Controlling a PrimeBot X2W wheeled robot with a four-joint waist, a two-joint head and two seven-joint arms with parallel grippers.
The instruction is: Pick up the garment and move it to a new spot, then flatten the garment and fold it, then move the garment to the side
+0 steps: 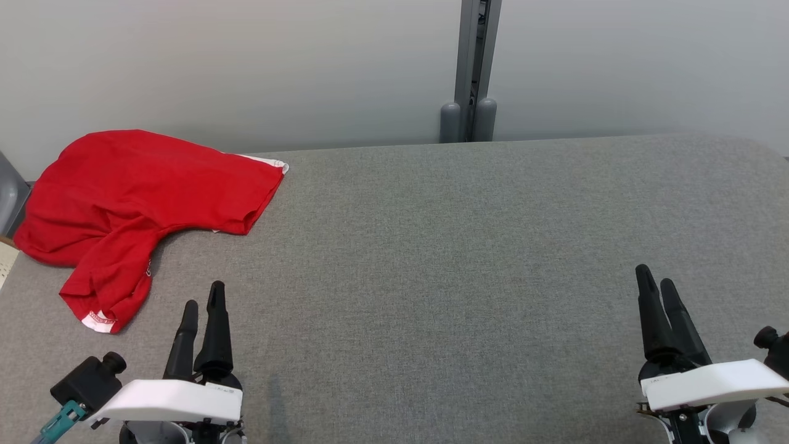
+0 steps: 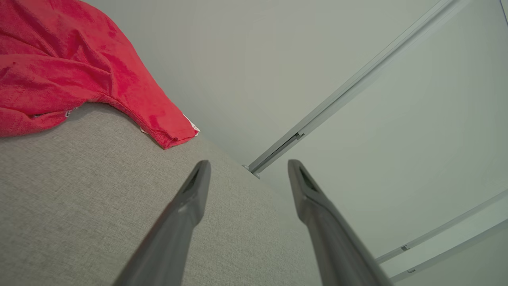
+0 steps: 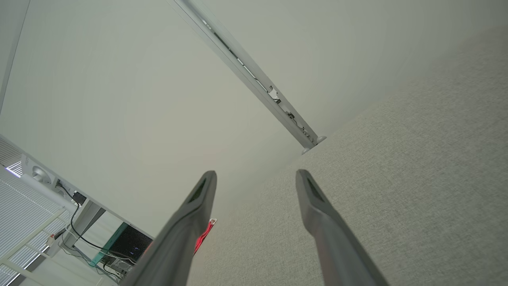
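A crumpled red garment (image 1: 142,197) with white trim lies at the far left corner of the grey table (image 1: 444,259), part of it hanging past the left edge. In the left wrist view the garment (image 2: 59,67) fills the upper left. My left gripper (image 1: 203,296) hovers open near the front left, just right of the garment's lowest sleeve, with nothing between its fingers (image 2: 186,202). My right gripper (image 1: 654,283) is open at the front right, far from the cloth. A sliver of the red garment (image 3: 203,234) peeks beside one right finger (image 3: 313,202).
A grey metal post (image 1: 473,68) rises against the pale wall behind the table's far edge. The table's right far corner is rounded. A grey chair edge (image 1: 9,194) and a pale object (image 1: 6,262) sit beyond the left edge.
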